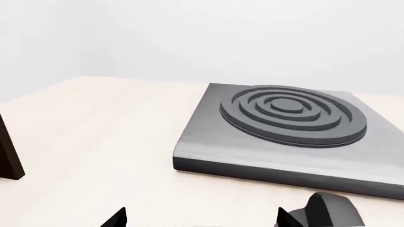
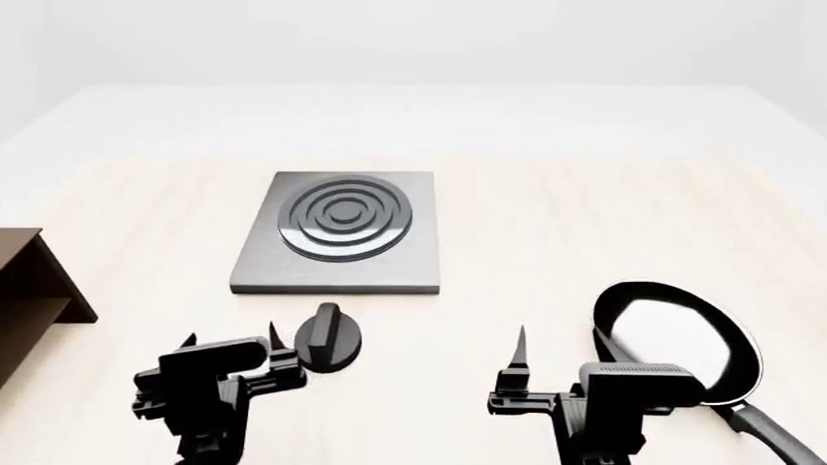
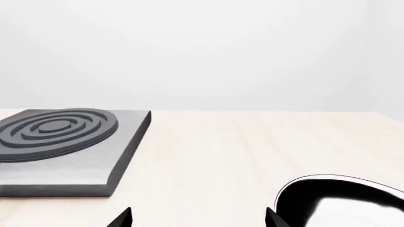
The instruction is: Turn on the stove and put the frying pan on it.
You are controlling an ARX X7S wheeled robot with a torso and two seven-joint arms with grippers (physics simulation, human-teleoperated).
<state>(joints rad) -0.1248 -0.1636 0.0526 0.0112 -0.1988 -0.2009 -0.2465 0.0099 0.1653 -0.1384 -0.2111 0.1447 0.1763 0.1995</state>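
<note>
A pale wooden counter (image 2: pixel 543 232) carries the stove (image 2: pixel 343 242), a flat grey slab with a round burner of concentric rings (image 2: pixel 347 215), lying near the middle. No brand, label or writing can be read on anything. A small black round knob (image 2: pixel 328 338) sits on the counter just in front of the slab, apart from it. The left gripper (image 2: pixel 232 341) hovers just beside the knob, fingers spread, gripping nothing. To the right, well apart from the stove, the frying pan (image 2: pixel 676 341) rests flat on the counter, shiny pale inside, its long black handle (image 2: pixel 773 436) reaching toward the robot. The right gripper (image 2: pixel 559 356) hovers beside the pan's rim, fingers spread. A dark brown wooden shelf (image 2: pixel 37 291) stands at the far left.
</note>
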